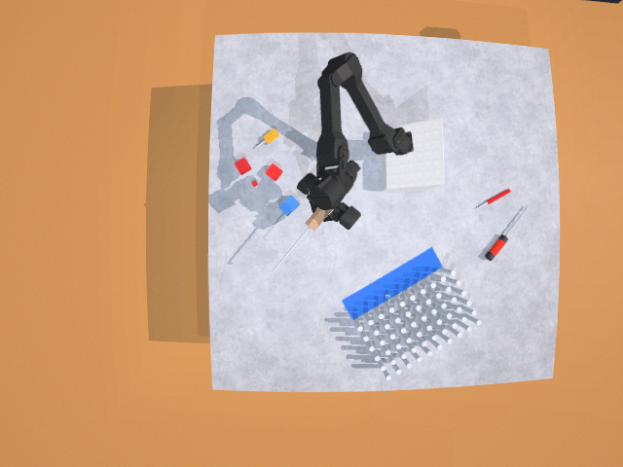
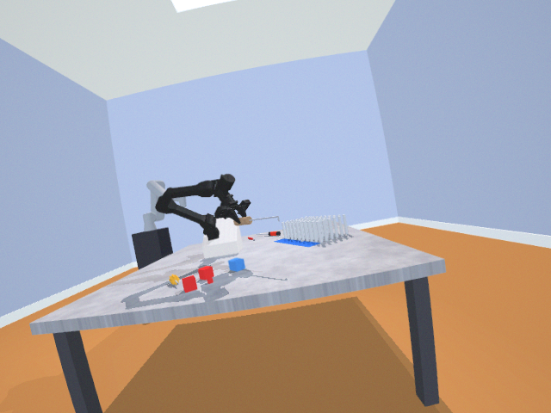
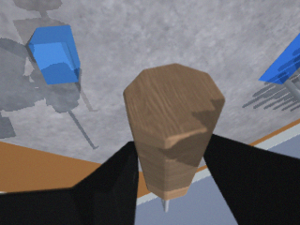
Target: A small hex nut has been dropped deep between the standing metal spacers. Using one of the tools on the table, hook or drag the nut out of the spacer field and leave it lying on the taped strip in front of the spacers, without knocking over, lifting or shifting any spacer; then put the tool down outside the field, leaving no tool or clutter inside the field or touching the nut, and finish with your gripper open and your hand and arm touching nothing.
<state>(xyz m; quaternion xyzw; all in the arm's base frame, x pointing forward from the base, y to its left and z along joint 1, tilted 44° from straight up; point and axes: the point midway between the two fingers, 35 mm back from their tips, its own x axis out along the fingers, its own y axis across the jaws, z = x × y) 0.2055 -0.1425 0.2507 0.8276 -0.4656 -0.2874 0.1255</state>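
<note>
The small hex nut (image 1: 387,296) lies on the blue taped strip (image 1: 364,300) (image 2: 284,242) (image 3: 281,66), close to its edge on the spacer side. The white metal spacers (image 1: 412,298) (image 2: 313,227) stand upright in rows behind the strip. My gripper (image 1: 325,208) (image 2: 237,218) (image 3: 168,143) is shut on the wooden handle (image 1: 315,219) (image 2: 244,220) (image 3: 171,108) of the hook tool. The tool is held above the table, left of the strip in the top view. Its thin shaft (image 1: 290,249) (image 2: 264,218) points away from the spacers there, with a bent tip in the exterior view.
A blue block (image 1: 289,204) (image 2: 237,264) (image 3: 56,58) stands near the arm. Red blocks (image 1: 242,166) (image 1: 274,171) and a yellow-handled tool (image 1: 271,136) lie farther left. A red-and-black screwdriver (image 1: 496,247) and a thin red tool (image 1: 498,197) lie right. A white box (image 1: 422,156) is beside the arm's base.
</note>
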